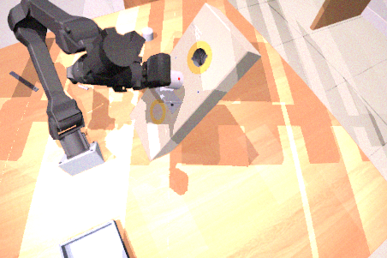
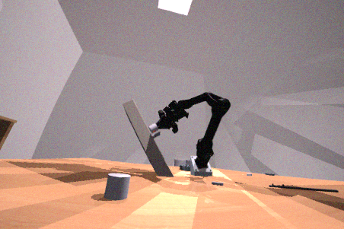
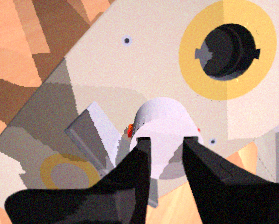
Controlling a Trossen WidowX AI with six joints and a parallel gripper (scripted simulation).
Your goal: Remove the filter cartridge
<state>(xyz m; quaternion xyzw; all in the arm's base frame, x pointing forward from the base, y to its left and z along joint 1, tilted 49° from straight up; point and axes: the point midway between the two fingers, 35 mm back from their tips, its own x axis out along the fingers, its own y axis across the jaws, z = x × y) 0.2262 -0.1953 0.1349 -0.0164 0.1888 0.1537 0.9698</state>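
The black two-fingered hand (image 1: 168, 77) (image 2: 160, 124) (image 3: 165, 142) is clamped on the pale, round filter cartridge (image 1: 176, 79) (image 2: 153, 128) (image 3: 164, 117), which sticks out beyond the fingertips toward the slanted beige service panel (image 1: 229, 31) (image 2: 138, 122) (image 3: 155, 65). The cartridge is out of its round, dark socket (image 1: 199, 57) (image 3: 232, 50), ringed in yellow. In the top view it lies left of the socket and a little nearer, over the panel's face; a small red mark shows on its side. In the wrist view it sits in front of the fingers, with red on its left side and a tiny red spot at its right.

The fingers cover part of the cartridge's end in the wrist view, and its two slots cannot be made out. Whether it touches the panel or the pale angled bracket (image 1: 170, 99) (image 3: 92, 130) just beside it is hard to tell. The shallow grey-rimmed tray (image 1: 87, 236) stands on the wooden table (image 1: 223, 207) (image 2: 167, 206), at the near left of the top view, cut off by the lower edge.
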